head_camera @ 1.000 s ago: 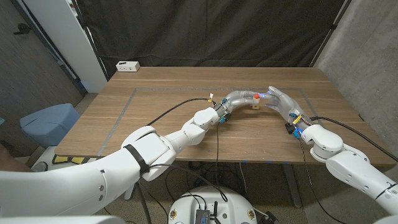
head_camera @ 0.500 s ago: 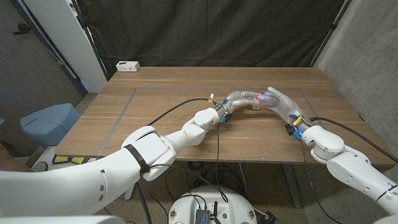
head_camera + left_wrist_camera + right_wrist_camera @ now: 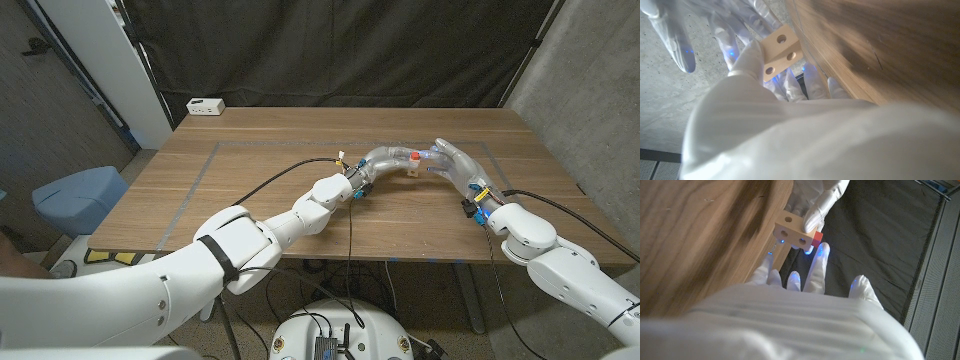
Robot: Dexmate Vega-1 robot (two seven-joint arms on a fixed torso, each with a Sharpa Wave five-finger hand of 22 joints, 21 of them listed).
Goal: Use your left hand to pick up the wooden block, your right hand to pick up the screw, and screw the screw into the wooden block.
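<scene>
Centre-right of the head view: your left hand [image 3: 378, 160] grips the wooden block [image 3: 410, 166] clear of the table [image 3: 250, 150]. Just beyond, your right hand [image 3: 450, 163] pinches the red-headed screw [image 3: 818, 237] against it. Keep the block still; turn the screw squarely into its hole.

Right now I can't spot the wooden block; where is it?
In the head view the wooden block is right of the table's centre, held by the left hand, with the right hand close beside it.
</scene>
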